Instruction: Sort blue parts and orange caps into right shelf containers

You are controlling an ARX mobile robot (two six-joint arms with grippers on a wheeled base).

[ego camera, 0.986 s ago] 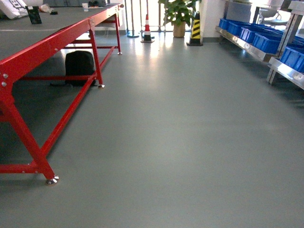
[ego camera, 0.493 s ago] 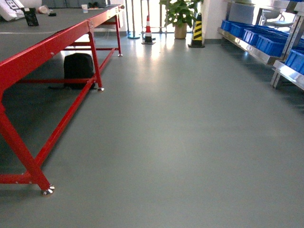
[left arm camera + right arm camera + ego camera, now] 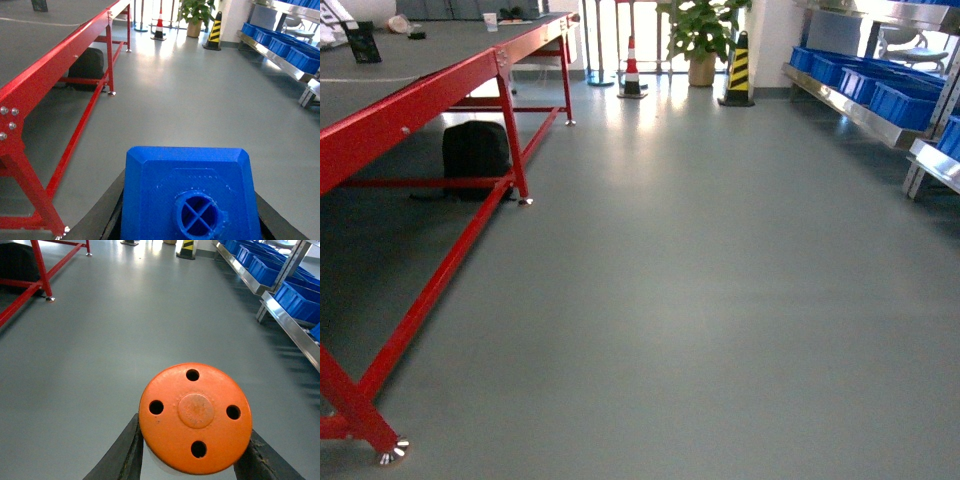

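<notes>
Over the last second the base has rolled on: the red table [image 3: 440, 90] now fills more of the left side, its near foot has slid toward the bottom-left corner of the view, and the black bag [image 3: 475, 150] under it sits further left. The steel shelf [image 3: 860, 108] with its blue crates [image 3: 905, 100] has drifted toward the right edge, so less of it shows. The striped cone [image 3: 632, 65], the yellow-and-black post [image 3: 738, 70] and the potted plant [image 3: 705, 35] remain at the far end of the floor [image 3: 700, 300].

Neither arm appears in the head view, but each wrist camera shows a load. The left gripper [image 3: 187, 220] is pinching 1 blue part [image 3: 192, 192], stud end toward the lens, dark fingers [image 3: 112, 217] pressed against its sides. The right gripper [image 3: 192, 455] is pinching 1 orange cap [image 3: 195, 417], its 4-holed flat top facing the camera.

This reads as the carry stage: both pieces are in hand and the robot is travelling. The crates lie well off to the right, so the base likely needs to turn toward the shelf before either piece can be dropped in.
</notes>
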